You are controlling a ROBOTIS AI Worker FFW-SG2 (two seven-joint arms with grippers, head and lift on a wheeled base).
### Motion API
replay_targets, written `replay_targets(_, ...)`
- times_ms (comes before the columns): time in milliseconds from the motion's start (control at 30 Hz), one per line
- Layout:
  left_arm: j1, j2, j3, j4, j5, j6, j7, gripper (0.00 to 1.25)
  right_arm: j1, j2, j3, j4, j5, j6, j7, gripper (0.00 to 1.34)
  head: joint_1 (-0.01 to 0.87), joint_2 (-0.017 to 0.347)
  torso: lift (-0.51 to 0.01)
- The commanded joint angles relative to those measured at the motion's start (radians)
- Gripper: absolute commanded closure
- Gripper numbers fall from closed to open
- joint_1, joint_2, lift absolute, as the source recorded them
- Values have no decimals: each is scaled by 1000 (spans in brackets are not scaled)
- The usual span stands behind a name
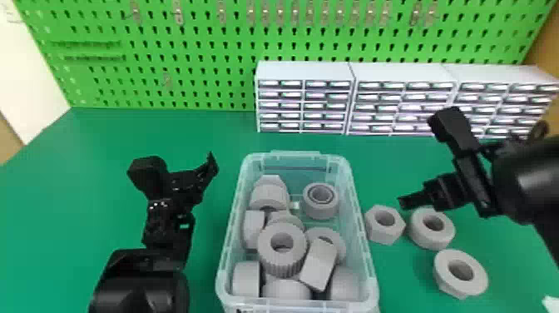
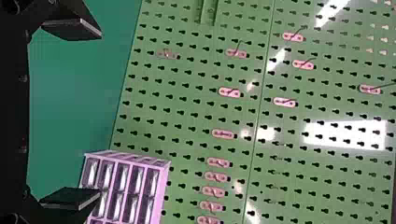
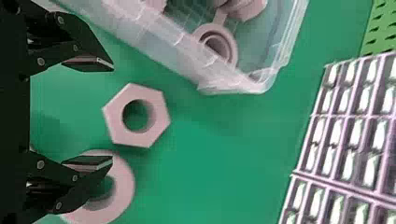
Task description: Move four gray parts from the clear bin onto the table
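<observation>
And here, in the head view, see the left gripper (image 1: 179, 164) open wide, aiming away from the robot, with the left arm (image 1: 139, 287) directly behind it, running back to the bottom edge. Now look across, well apart to the right of that claw: find the right gripper (image 1: 420, 162) open too, turned inward toward it, one finger above the other on a slant. Behind this second claw, spot the right arm (image 1: 528, 179), reaching back to the right edge.

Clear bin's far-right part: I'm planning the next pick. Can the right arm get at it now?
Probably yes, from above: the right claw is open and nothing lies on that part, though the bin's right wall stands between them.
</observation>
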Motion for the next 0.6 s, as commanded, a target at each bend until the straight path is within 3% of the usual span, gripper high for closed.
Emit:
replay_targets(0, -1, 0, 0, 0, -6, 0, 0, 98, -43, 10, 20, 1, -6, 3, 0, 545, 693, 72, -52)
replay_targets(267, -1, 0, 2, 0, -14, 0, 0, 98, -90, 43, 23, 34, -6, 3, 0, 544, 693, 72, -52)
replay_targets(567, 2, 0, 3, 0, -15, 0, 0, 98, -162, 91, 32, 141, -6, 3, 0, 544, 693, 72, -52)
